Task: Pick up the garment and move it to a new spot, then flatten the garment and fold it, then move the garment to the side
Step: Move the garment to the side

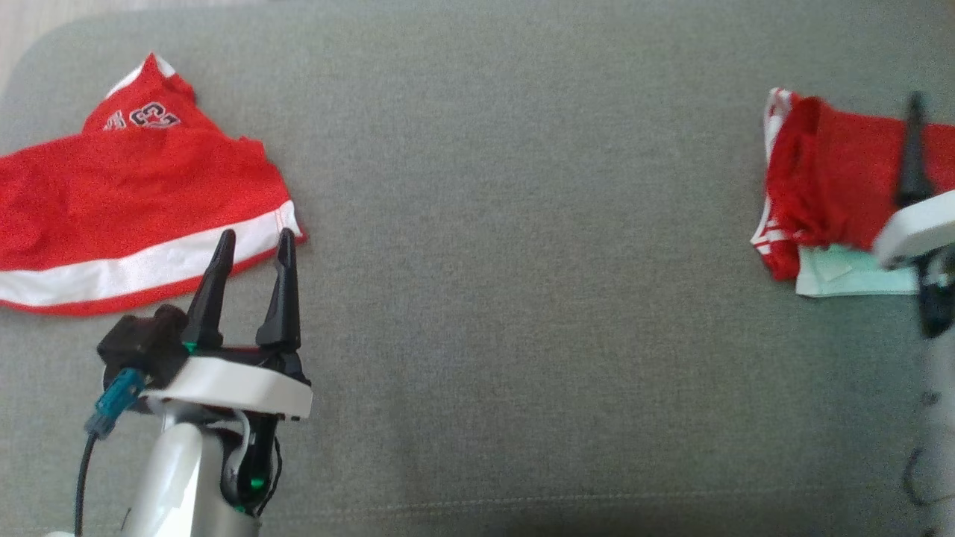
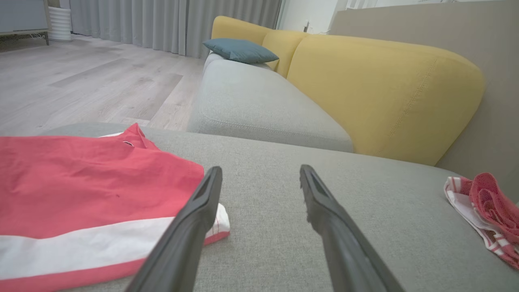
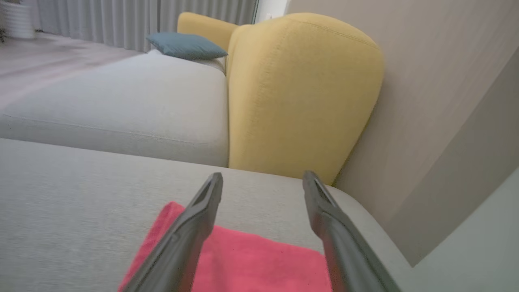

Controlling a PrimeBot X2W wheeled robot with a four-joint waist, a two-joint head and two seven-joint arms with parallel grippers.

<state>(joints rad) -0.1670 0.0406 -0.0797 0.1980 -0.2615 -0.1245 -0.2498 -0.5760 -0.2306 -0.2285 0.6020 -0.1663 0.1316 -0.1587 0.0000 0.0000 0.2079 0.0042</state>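
A folded red garment (image 1: 828,179) with white trim lies at the right end of the grey cushion (image 1: 522,224); it also shows as a red bundle (image 2: 486,207). My right gripper (image 1: 915,112) hovers over it, blurred in the head view. In the right wrist view my right gripper (image 3: 262,176) is open, with the red cloth (image 3: 243,259) lying flat below its fingers and nothing between them. A second red jersey (image 1: 134,194) with a white band and numbers lies spread at the left. My left gripper (image 1: 256,239) stands open at that jersey's (image 2: 81,182) near right corner, holding nothing (image 2: 260,170).
A pale green cloth (image 1: 843,276) sticks out from under the folded garment. Beyond the cushion are a grey sofa seat (image 2: 259,105), yellow backrests (image 2: 385,93), a blue pillow (image 2: 241,50) and a beige wall panel (image 3: 438,101) close on the right.
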